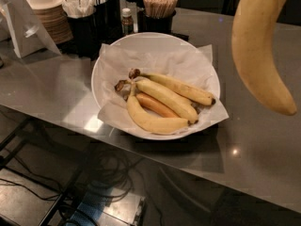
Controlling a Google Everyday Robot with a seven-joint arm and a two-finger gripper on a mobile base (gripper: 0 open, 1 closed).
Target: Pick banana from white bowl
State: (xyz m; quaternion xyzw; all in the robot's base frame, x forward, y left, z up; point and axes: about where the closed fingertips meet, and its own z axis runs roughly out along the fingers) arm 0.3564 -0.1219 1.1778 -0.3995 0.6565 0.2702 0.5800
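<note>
A plump, smooth yellow banana (261, 46) hangs close to the camera at the upper right, well above the counter, with its top end cut off by the frame's top edge. My gripper is not in view; whatever holds the banana is above the frame. The white bowl (106, 65), lined with crinkled white paper, sits on the grey counter near the centre of the frame. Several bananas lie in it, among them a thinner orange-tinted one (155, 106) between the yellow ones.
Behind the bowl stand stacked cream and brown paper bowls (44, 11), black holders with packets (82, 20), a small bottle (126, 21) and a cup of wooden stirrers (159, 8). The counter's front edge (141, 149) runs below the bowl, with cables on the floor beyond.
</note>
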